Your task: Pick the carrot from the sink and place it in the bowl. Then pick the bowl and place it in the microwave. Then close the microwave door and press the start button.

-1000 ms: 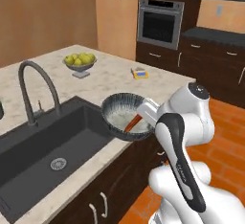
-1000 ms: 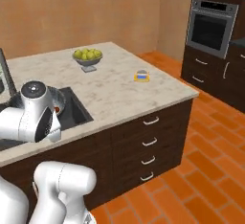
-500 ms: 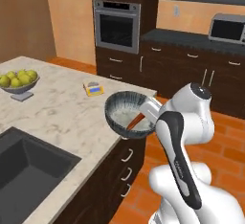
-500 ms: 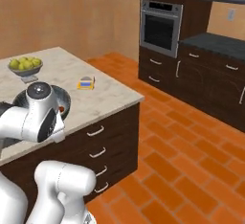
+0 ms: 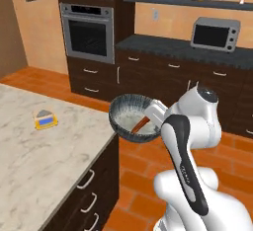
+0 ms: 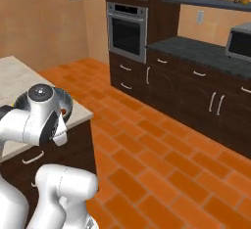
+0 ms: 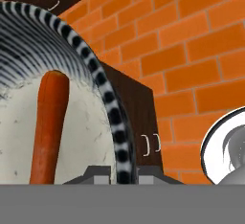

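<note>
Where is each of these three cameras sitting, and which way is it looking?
Left base view: behind the arm's left, facing the cabinets; the arm carries the bowl with the carrot.
Right base view: behind its right, facing the wall oven; white arm at lower left.
Hand view: along the gripper, shut on the bowl's rim.
Shared: bowl, carrot.

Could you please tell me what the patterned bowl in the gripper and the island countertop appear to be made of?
The wide round bowl, dark blue-grey striped outside and pale speckled inside, looks like glazed ceramic, judging by its painted pattern and thick rim. The pale mottled countertop looks like polished marble or granite, given its veined beige surface, though the rendering leaves that open.
</note>
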